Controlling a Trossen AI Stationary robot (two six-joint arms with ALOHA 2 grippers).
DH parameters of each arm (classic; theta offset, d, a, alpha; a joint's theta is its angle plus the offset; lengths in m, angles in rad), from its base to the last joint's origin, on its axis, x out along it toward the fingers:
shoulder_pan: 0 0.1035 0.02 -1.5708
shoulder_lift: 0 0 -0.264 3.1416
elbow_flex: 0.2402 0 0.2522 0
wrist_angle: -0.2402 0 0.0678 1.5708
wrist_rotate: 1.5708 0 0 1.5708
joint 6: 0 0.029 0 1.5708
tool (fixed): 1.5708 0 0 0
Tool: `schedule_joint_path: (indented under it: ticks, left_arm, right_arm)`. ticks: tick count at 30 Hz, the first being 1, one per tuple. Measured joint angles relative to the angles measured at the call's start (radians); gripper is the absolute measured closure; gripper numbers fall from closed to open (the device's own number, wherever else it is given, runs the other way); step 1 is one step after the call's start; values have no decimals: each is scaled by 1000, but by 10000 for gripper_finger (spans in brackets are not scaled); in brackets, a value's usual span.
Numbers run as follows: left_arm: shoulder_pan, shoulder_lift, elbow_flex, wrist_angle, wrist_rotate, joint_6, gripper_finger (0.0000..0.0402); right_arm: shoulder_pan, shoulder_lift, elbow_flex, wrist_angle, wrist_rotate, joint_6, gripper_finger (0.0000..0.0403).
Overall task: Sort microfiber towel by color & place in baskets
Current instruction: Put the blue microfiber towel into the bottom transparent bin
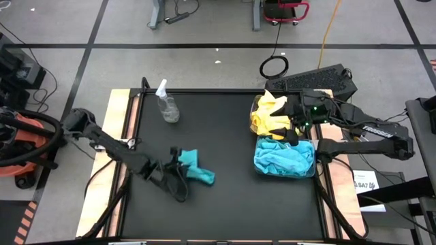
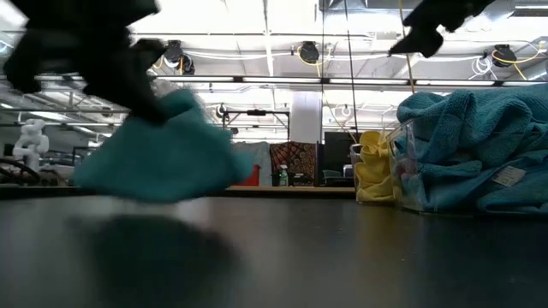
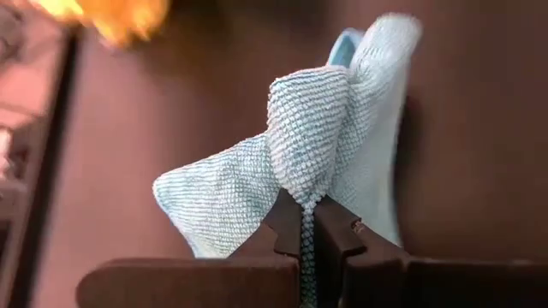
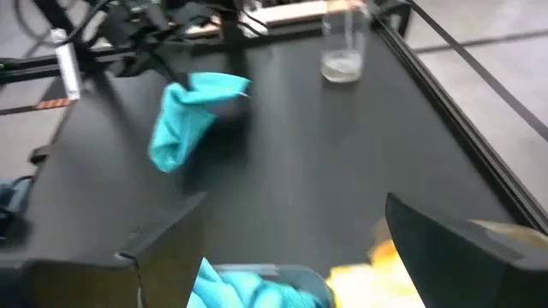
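On the black table [image 1: 225,197], the left end effector [image 1: 173,165] pinches 1 teal towel [image 1: 194,168] trailing rightward.

On the table [image 1: 225,204], a spray bottle [image 1: 166,103] stands toward eleven o'clock, and at three o'clock two baskets sit side by side, the farther basket [image 1: 257,113] behind the nearer basket [image 1: 285,170], each holding towels.
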Motion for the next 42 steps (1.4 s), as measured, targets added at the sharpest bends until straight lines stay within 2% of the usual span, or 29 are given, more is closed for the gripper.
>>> schedule_joint_path:
  ticks: [6,11,17,25,30,36,42]
  left_arm:
    - [129,-56,1,244,24,274,397]
    - [225,-61,1,389,71,393,397]
    - [319,-61,2,513,134,435,397]
    - [397,-62,3,613,215,437,398]
    - [411,-62,3,695,311,473,398]
    - [411,-62,3,735,472,482,398]
    - [411,-62,3,761,547,482,398]
  right_arm:
    - [116,78,0,129,0,3,62]
    - [222,192,0,306,0,-32,62]
    - [318,346,0,553,16,-104,62]
    - [388,539,0,752,229,-216,62]
    - [390,638,0,859,267,-216,62]
    - [389,704,0,889,347,-215,62]
    - [390,740,0,948,337,-215,65]
